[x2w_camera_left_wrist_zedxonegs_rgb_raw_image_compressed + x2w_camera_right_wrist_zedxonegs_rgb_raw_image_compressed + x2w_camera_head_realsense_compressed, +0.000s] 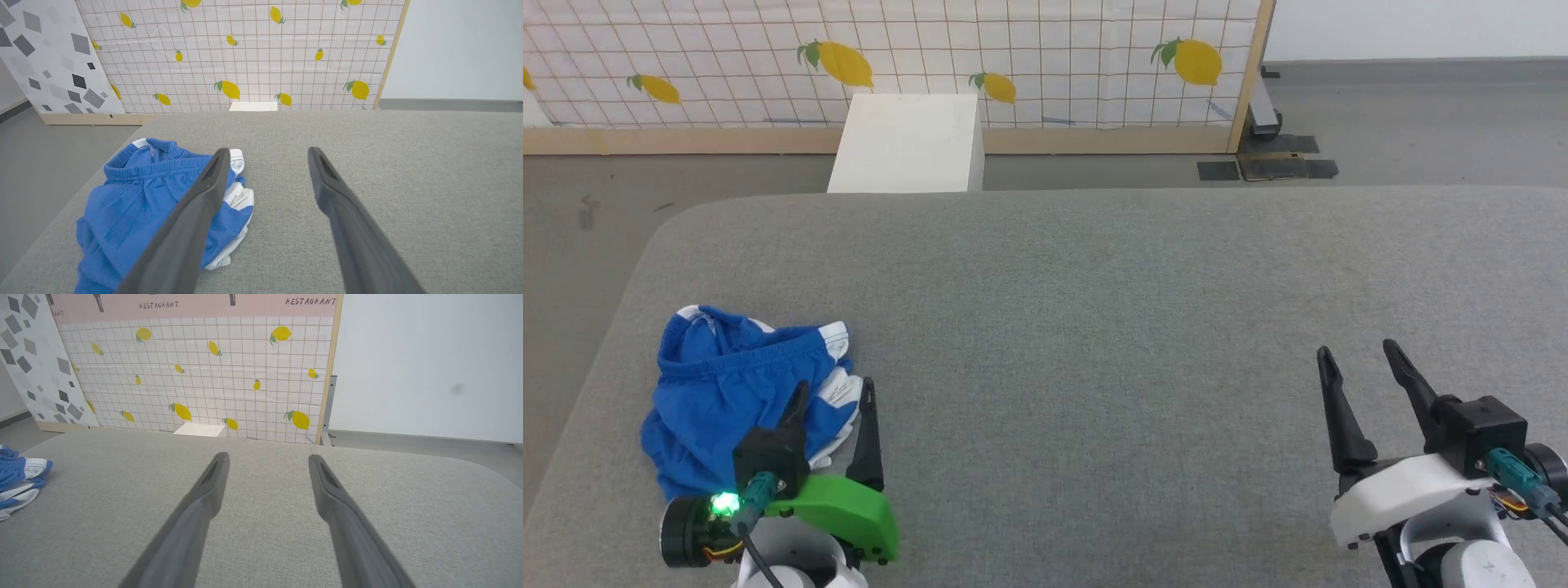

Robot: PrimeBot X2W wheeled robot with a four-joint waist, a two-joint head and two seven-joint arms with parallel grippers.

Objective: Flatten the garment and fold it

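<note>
the crumpled blue garment [727,392] lies near the left edge of the grey padded table [1094,327], the left gripper [835,384] spread over its right edge, the right gripper [1356,349], fingers apart, well away at lower right.

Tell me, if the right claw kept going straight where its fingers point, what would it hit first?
Nothing close: the right gripper points across bare grey table. Beyond the far edge stand a white box and a lemon-patterned screen; depth is unclear, so it may or may not graze the tabletop first.
</note>
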